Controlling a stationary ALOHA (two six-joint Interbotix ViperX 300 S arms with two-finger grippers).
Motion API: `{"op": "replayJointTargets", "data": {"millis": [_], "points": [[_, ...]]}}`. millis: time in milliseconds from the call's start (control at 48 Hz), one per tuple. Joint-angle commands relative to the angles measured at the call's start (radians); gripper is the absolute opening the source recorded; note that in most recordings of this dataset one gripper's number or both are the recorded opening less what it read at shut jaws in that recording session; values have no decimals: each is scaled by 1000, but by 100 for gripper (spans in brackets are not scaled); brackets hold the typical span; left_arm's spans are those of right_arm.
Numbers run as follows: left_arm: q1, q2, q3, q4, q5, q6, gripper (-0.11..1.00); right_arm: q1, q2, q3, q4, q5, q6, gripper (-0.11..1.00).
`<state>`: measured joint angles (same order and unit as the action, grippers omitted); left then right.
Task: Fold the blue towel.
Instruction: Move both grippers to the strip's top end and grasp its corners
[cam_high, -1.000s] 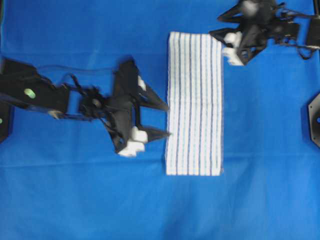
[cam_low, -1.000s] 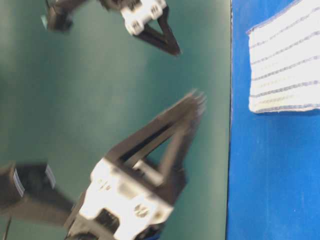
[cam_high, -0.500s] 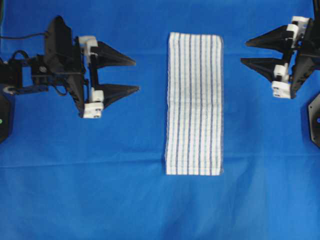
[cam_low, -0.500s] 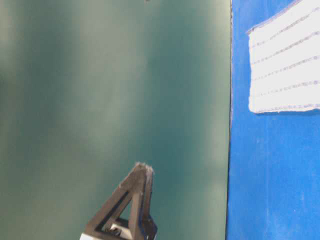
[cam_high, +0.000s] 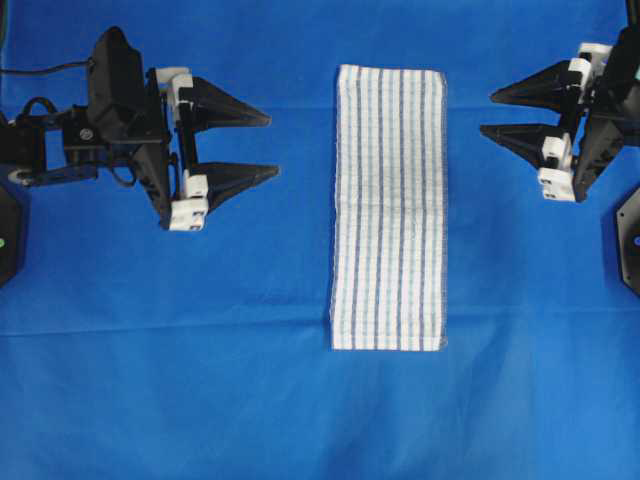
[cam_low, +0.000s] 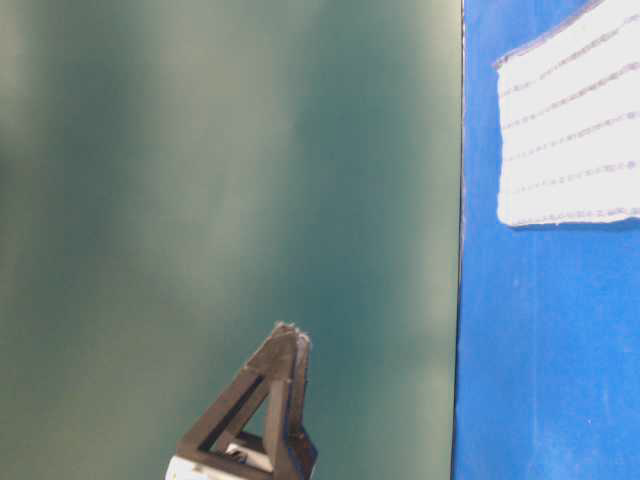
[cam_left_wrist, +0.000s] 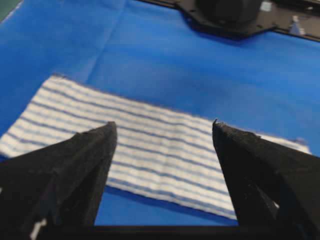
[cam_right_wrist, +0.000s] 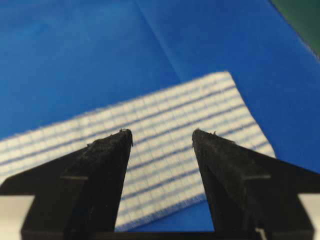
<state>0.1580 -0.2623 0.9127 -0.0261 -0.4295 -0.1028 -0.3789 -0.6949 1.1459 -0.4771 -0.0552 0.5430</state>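
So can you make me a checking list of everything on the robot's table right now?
Surface: blue background cloth, creased, covers the table.
Job's things: white towel with thin blue stripes, a long narrow strip, flat in the middle.
Clutter: nothing seen.
Grippers: left gripper open, empty, apart from the towel; right gripper open, empty, apart from it too.
Cables: thin black cable by the left arm.
Surroundings: green wall behind; black mount at the right edge.

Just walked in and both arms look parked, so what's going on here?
A two-armed robot is working on a white towel with thin blue stripes, which lies flat as a long narrow strip on the blue background cloth. The left gripper and right gripper sit on either side of it, jaws open, pointing at it but not touching. Nothing is held.
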Motion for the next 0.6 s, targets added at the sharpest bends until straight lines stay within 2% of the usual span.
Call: {"op": "replayJointTargets", "data": {"millis": [0, 292, 583], "points": [[35, 28, -40, -2, -9, 2, 74, -31, 26, -31, 2, -15, 0, 58], [124, 209, -156, 0, -9, 6, 90, -152, 229, -98, -2, -38, -6, 67], [213, 417, -270, 0, -9, 6, 91, -245, 502, -207, -15, -54, -17, 68]]}}
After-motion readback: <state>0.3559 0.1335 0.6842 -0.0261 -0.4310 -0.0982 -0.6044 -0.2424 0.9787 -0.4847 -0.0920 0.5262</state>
